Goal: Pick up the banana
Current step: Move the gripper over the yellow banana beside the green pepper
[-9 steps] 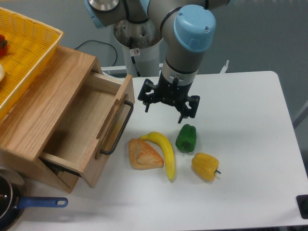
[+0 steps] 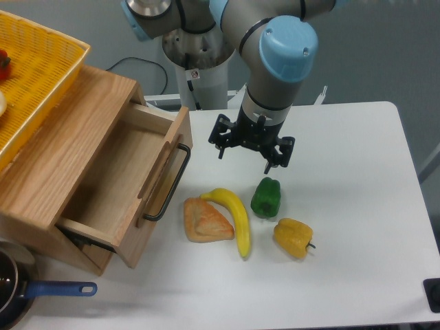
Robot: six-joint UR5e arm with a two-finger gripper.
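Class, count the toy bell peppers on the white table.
2. The glossy green bell pepper sits right of the banana; the blocky yellow bell pepper lies just below-right of it. None appear hidden.

**White surface and what rests on it**

The white surface [image 2: 344, 206] carries a small group of toy foods near its middle. The banana [image 2: 235, 214] lies with its curve running from upper left to lower right. The bread wedge [image 2: 205, 221] lies touching its left side. The green pepper [image 2: 265, 196] sits just beside the banana on the right, and the yellow pepper [image 2: 293, 237] sits near it, lower right. At the left stands a wooden drawer box [image 2: 75, 172], its drawer [image 2: 130, 182] pulled open. A blue-handled pan [image 2: 27, 292] sits at the lower left corner.
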